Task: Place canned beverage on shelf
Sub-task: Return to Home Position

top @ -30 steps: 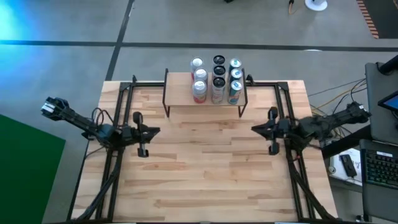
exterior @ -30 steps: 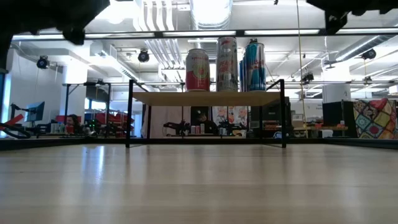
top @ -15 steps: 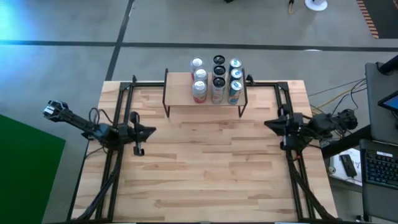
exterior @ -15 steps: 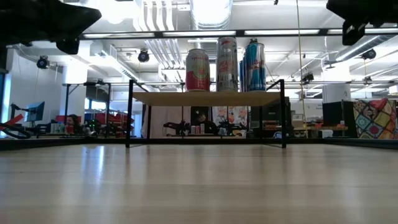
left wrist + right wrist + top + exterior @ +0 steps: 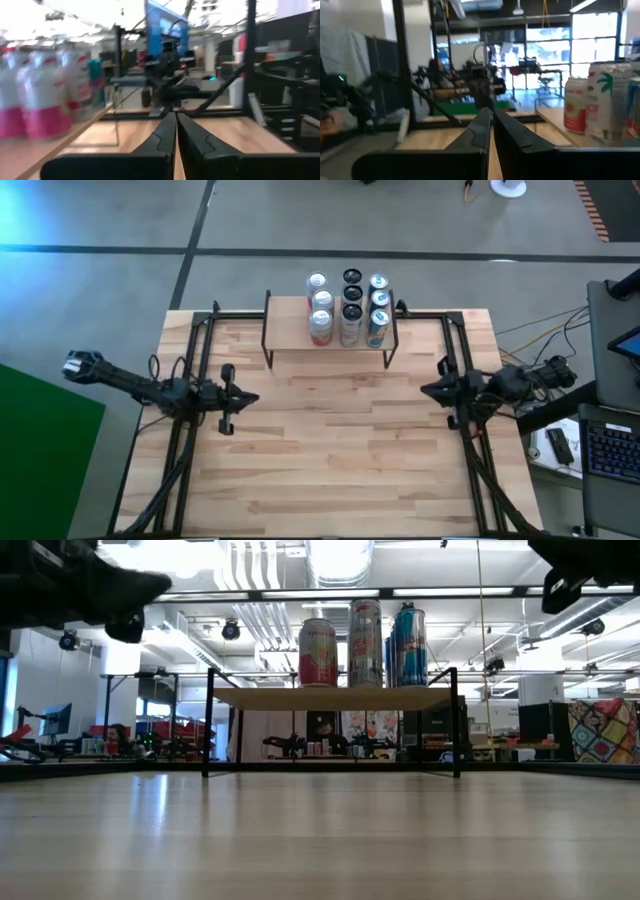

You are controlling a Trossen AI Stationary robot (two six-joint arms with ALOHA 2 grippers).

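Light wood planks top the shelf [image 5: 287, 328], which stands on thin black legs at the centre of the bench's [image 5: 330, 460] far edge. Nine cans stand on it in three rows running near to far: pink-and-white soda cans [image 5: 321, 302] on the left, dark-topped cans [image 5: 352, 292] in the middle, teal cans [image 5: 379, 300] on the right. Since a second ago the right end effector [image 5: 427, 390] has drawn back toward the right edge. The left end effector [image 5: 250, 397] has come down a little, and the cans stand as before. Both end effectors have their fingers pressed together, holding nothing. From bench level only the nearest can of each row shows, save for a second teal can behind the first on the right, and the arms are cut off at the top.
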